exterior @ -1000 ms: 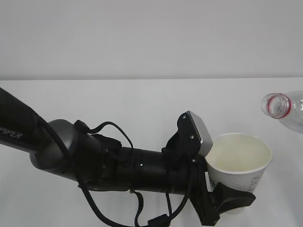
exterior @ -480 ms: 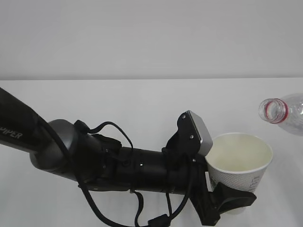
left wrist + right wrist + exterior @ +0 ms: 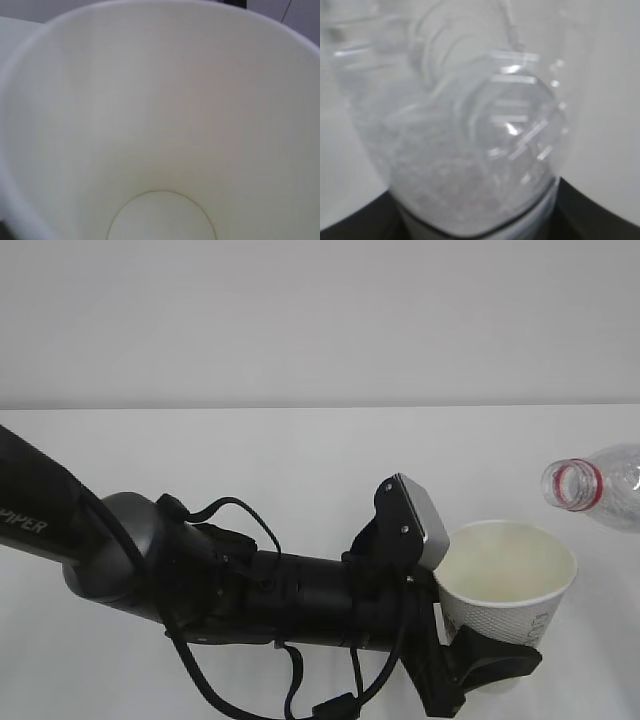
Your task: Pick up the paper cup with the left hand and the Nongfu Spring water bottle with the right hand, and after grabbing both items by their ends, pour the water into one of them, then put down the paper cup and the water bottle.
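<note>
From the exterior camera I see my left hand (image 3: 478, 665), the thick black arm marked "PIPER", reaching across the white bench (image 3: 250, 460) from the left edge. Its black fingers (image 3: 500, 660) wrap the lower part of the paper cup (image 3: 505, 585), so I read them as gripping the cup near its base. The cup stands upright with its mouth open, cream inside, dotted embossing on its side and a bit of dark print showing. A grey-topped block (image 3: 425, 520) on the arm sits just left of the cup's rim, and black cables loop under the arm, left of the cup. Up and to the right of the cup, apart from it, the Nongfu Spring water bottle (image 3: 595, 485) comes in from the right edge, lying tilted with its uncapped mouth and red neck ring turned toward the cup. Only its neck and shoulder show here, and my right hand is out of frame.

My left wrist camera looks straight into the cup (image 3: 160, 125): cream walls and the round bottom seam. No fingers are visible.

My right wrist camera is filled by the clear bottle (image 3: 465, 130), blurred and very close. A dark edge below it may be the right hand; the bottle sits right against it, held.
</note>
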Motion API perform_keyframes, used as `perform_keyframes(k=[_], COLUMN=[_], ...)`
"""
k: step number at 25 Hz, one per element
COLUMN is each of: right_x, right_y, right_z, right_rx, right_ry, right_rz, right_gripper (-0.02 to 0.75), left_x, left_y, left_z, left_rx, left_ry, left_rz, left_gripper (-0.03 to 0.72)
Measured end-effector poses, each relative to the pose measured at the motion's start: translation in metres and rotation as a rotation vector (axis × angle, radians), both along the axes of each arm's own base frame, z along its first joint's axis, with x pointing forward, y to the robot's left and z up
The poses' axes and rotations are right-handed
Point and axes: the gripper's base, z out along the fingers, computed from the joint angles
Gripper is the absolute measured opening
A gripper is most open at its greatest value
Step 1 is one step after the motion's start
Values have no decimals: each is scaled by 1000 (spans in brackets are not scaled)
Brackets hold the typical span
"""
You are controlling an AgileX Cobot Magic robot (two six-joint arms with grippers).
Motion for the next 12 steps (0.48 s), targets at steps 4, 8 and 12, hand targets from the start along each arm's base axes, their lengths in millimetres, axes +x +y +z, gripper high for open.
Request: perform_keyframes(k=[4,8,12], right_x=[0,0,0], right_y=[0,0,0], right_z=[0,0,0], right_rx=[-16,-28,-42], right_ry=[-1,-2,-3], right_rz=[4,8,12], right_gripper=[401,401,401], left_x=[0,0,0], left_y=[0,0,0], left_z=[0,0,0], left_rx=[-5,-5,-6], left_ry=[0,0,0], left_rz=[-2,-2,-2], left_gripper=[545,545,545])
